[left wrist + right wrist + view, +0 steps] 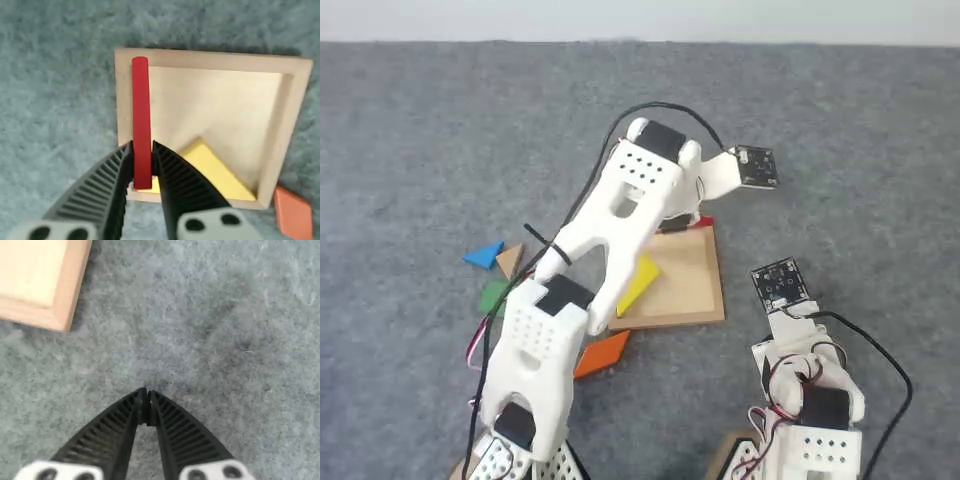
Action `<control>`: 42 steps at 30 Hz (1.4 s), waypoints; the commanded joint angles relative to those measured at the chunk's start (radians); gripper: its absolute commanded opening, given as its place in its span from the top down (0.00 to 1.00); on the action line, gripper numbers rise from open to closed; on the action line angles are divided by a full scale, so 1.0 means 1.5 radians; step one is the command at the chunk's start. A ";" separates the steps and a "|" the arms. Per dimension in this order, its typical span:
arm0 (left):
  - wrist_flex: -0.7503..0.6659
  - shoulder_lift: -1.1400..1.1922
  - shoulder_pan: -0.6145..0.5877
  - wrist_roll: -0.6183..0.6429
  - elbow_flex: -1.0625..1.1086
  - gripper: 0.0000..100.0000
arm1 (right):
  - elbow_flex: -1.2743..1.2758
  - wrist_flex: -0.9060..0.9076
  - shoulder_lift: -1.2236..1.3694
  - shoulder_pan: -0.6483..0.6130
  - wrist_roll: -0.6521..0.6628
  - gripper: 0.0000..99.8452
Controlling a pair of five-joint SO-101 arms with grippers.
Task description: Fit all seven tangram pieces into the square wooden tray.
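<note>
One grey carpet-like surface (420, 120) covers the table. On it the left arm stretches from the near left across to the far side of the square wooden tray (710, 315), while the right arm sits folded at the near right.

The tray lies at the centre, just right of the middle. A yellow triangle (642, 280) lies flat in its near-left part.

The left gripper (142, 150) is clamped on a red piece (140, 110). It holds the piece on edge by its two flat faces, apparently along the tray's far wall. Whether the lower edge rests on the tray floor cannot be told.

The right gripper (145, 395) hangs over bare carpet near a tray corner, its jaws pressed together on nothing.

An orange parallelogram (603, 355) lies just outside the tray's near-left corner. Further left, a green piece (495, 295), a blue triangle (483, 256) and a tan triangle (510, 260) sit close together.

The pieces look thin, stiff and light, with smooth painted faces that could slip under a weak pinch. The red one probably has to be tipped over before release to lie flat. The loose flat pieces seem best pinched across opposite edges, since the soft carpet should let the fingertips sink beside them.
</note>
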 commanded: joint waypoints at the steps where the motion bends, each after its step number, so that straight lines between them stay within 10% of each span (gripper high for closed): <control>1: 0.007 -0.006 -0.020 -0.013 -0.044 0.97 | 0.011 0.001 -0.011 -0.003 0.005 0.99; 42: 0.069 0.031 0.007 -0.008 -0.041 0.84 | 0.011 0.001 -0.011 -0.003 0.005 0.99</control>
